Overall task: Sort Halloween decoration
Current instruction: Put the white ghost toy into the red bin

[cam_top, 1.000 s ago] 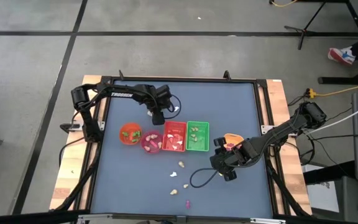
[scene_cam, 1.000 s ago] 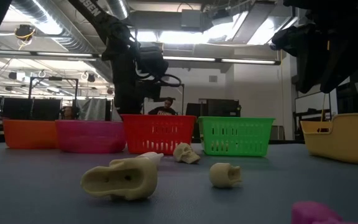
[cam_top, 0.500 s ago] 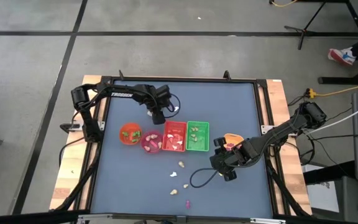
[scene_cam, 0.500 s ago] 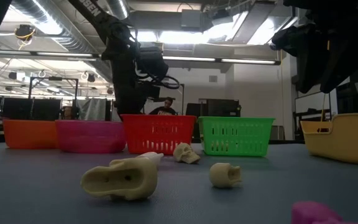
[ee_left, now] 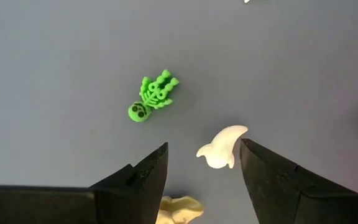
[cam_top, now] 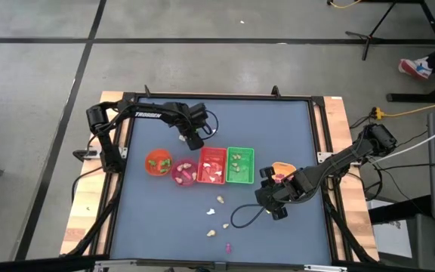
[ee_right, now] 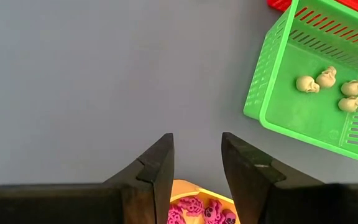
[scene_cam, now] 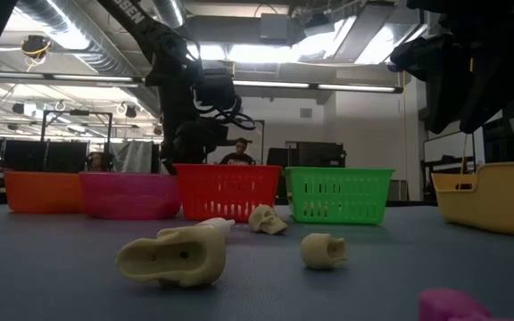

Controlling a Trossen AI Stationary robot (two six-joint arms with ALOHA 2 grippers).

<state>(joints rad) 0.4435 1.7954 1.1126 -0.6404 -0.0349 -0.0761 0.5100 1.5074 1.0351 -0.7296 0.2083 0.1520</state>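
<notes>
Overhead, left arm (cam_top: 153,113) seemingly reads "TROSSEN".

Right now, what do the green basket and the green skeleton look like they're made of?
Green basket: looks like moulded plastic, semi-glossy, with even slotted walls and a smooth rim. Green skeleton: probably moulded plastic too, one uniform bright colour with rounded, slightly shiny ribs and skull; soft or rigid, the look doesn't tell.
</notes>
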